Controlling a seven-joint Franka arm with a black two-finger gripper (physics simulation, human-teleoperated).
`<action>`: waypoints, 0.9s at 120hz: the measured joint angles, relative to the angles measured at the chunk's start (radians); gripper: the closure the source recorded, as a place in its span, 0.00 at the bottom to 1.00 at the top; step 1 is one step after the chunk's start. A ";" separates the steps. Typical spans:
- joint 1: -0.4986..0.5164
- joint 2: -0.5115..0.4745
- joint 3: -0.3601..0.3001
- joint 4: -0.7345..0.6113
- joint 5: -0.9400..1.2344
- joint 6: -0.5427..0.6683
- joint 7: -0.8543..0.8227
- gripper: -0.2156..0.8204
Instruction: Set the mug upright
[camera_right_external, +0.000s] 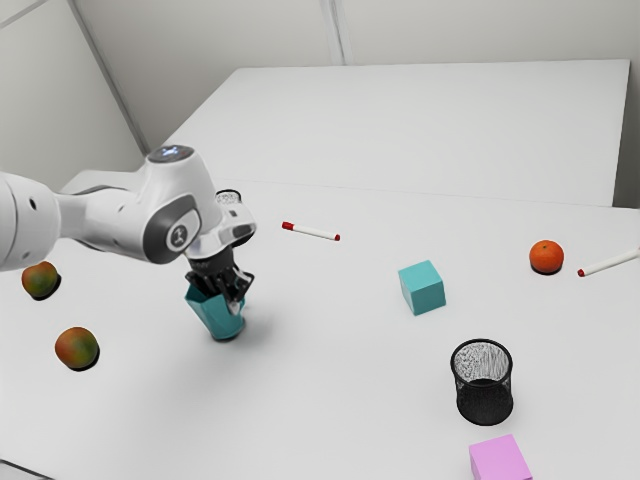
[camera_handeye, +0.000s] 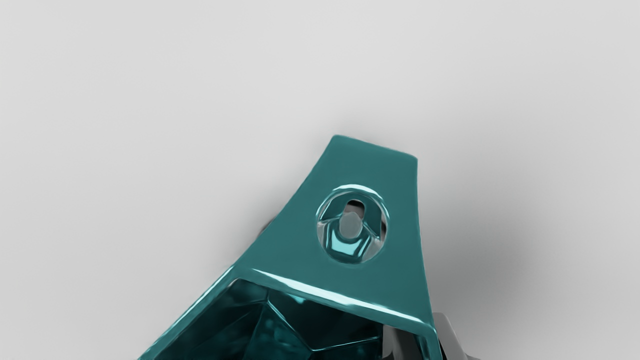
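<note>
My gripper (camera_right_external: 236, 296) is at the rim of the teal mug (camera_right_external: 216, 313) in the exterior view. The mug leans, its mouth raised toward the exterior view's left and its base low, close to the table. In the wrist view the gripper (camera_handeye: 428, 345) has one finger inside the mouth and the other outside, shut on the wall of the mug (camera_handeye: 370, 285) between them. The angular side with a round opening faces the camera. The hand hides part of the rim in the exterior view.
On the table (camera_right_external: 330, 400) are a teal cube (camera_right_external: 422, 288), black mesh cup (camera_right_external: 484, 385), pink cube (camera_right_external: 500, 461), orange fruit (camera_right_external: 547, 256), two markers (camera_right_external: 312, 232) and two mottled fruits (camera_right_external: 77, 347). Another mesh cup (camera_right_external: 229, 197) stands behind the hand.
</note>
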 joint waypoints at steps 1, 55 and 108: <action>0.000 0.001 0.000 0.000 0.000 0.000 -0.001 0.96; -0.005 -0.052 0.000 0.006 -0.021 0.006 -0.029 0.43; -0.030 -0.126 -0.009 0.259 -0.087 -0.267 -0.023 0.25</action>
